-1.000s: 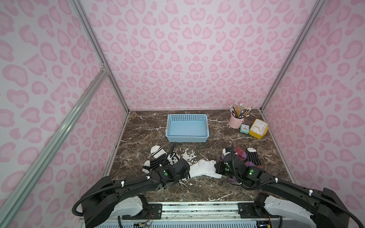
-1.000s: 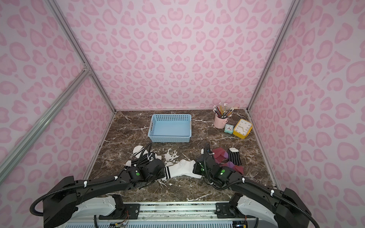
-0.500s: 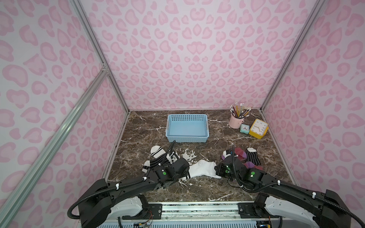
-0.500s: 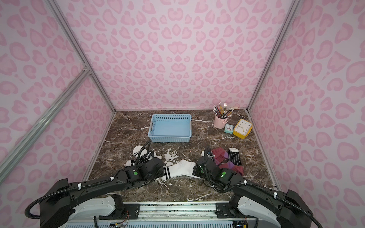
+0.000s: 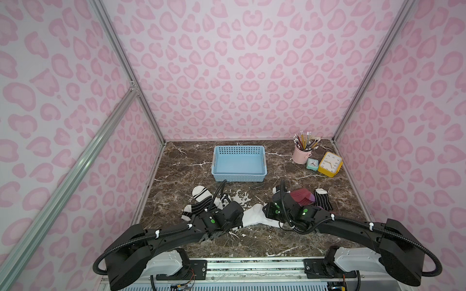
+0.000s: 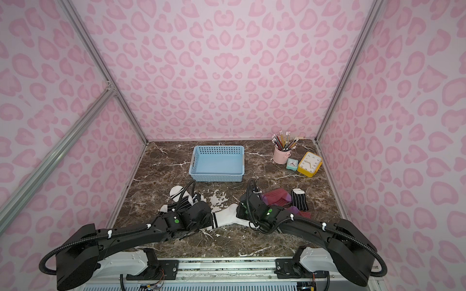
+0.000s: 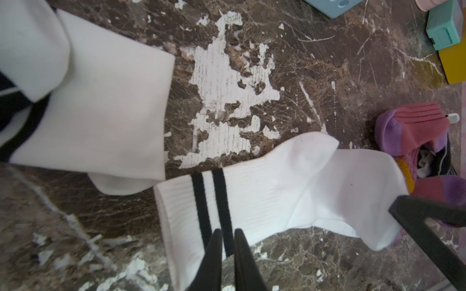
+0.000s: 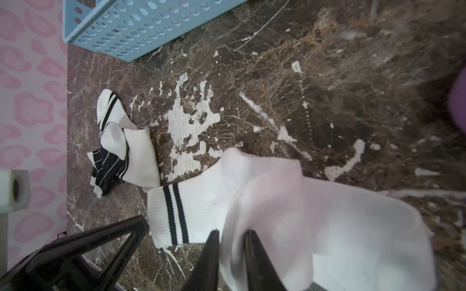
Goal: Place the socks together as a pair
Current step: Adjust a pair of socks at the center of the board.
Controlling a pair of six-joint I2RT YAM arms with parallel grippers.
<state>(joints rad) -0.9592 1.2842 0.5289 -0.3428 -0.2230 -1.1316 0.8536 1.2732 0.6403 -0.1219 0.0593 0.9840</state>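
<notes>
Limp, light white sock (image 5: 256, 215) at 6 o'clock on the desk (image 5: 252, 243): my left jaws pinch its 9 o'clock cuff. My right jaws straddle the toe, grip unclear.

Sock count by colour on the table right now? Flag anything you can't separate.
white socks, two black bands: 2, one stretched at centre, one in the pile; folds there may hide a third
black socks, thin white stripes: 2, one in that pile, one far right
maroon socks, purple toes: 2
total: 6 clearly seen
</notes>
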